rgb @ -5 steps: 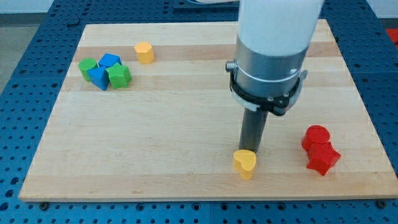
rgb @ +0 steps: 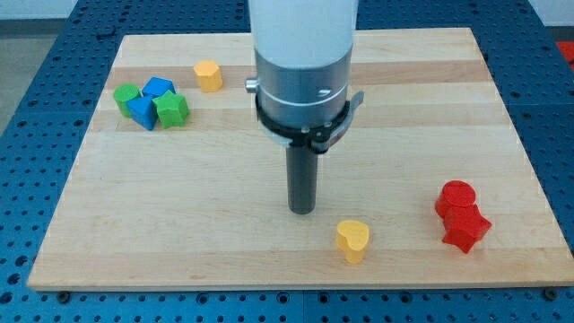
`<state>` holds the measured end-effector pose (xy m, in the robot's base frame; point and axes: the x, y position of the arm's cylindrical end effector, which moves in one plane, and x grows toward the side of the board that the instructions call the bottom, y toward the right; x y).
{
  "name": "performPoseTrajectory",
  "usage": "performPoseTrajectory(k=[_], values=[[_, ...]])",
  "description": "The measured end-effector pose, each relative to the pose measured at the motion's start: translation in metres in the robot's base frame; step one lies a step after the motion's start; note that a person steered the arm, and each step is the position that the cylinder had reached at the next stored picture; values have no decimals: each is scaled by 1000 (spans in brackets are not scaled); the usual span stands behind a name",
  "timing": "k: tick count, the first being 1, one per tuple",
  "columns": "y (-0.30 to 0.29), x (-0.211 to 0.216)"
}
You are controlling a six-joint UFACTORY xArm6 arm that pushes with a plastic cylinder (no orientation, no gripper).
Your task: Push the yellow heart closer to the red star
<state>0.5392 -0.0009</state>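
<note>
The yellow heart (rgb: 353, 240) lies near the view's bottom, right of centre, on the wooden board (rgb: 224, 233). The red star (rgb: 466, 229) lies at the view's lower right, touching a red cylinder (rgb: 456, 197) just above it. My tip (rgb: 302, 211) rests on the board up and to the left of the yellow heart, a short gap away from it. The heart lies between my tip and the red star.
At the view's upper left sits a cluster of two green blocks (rgb: 170, 110) (rgb: 126, 96) and two blue blocks (rgb: 142, 111) (rgb: 159, 88). A yellow block (rgb: 208, 75) lies just right of that cluster near the top edge.
My tip has moved to the view's left, from just above the yellow heart to a spot left of it. The heart has moved slightly toward the view's bottom.
</note>
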Motion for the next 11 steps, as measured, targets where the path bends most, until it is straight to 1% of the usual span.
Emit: performPoseTrajectory(k=[1, 3, 4, 6, 7, 9, 11], values=[[3, 20], [34, 49], [56, 58], [59, 69], [65, 66], [98, 64], [76, 43]])
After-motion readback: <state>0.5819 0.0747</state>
